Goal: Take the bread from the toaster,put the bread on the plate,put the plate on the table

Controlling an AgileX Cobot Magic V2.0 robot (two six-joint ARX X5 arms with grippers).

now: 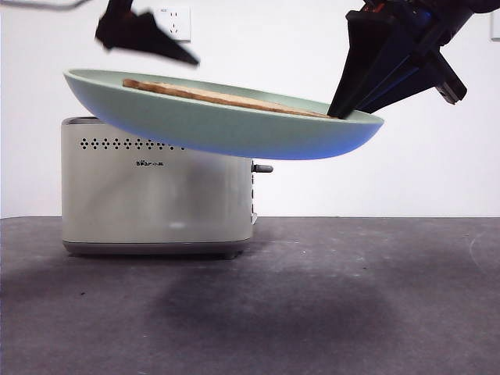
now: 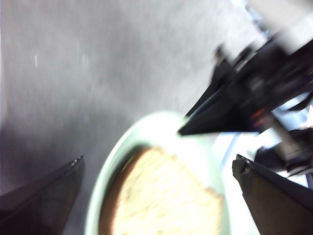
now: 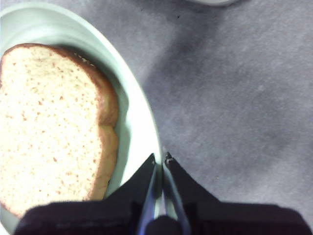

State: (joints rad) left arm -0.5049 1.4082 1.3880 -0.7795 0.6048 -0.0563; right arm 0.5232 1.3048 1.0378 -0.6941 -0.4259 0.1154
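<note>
While the plate [image 1: 234,133] hangs tilted in the air above the tabletop [image 1: 375,297], in front of the toaster [image 1: 156,195], the right claw [image 3: 160,159] is clenched on its rim, one jaw on either side of the edge. Bread [image 3: 49,127] lies flat on the plate. Left claw [image 2: 156,171] sits over the plate's other side, released with jaws wide apart and apparently touching nothing, though its wrist view is blurred.
</note>
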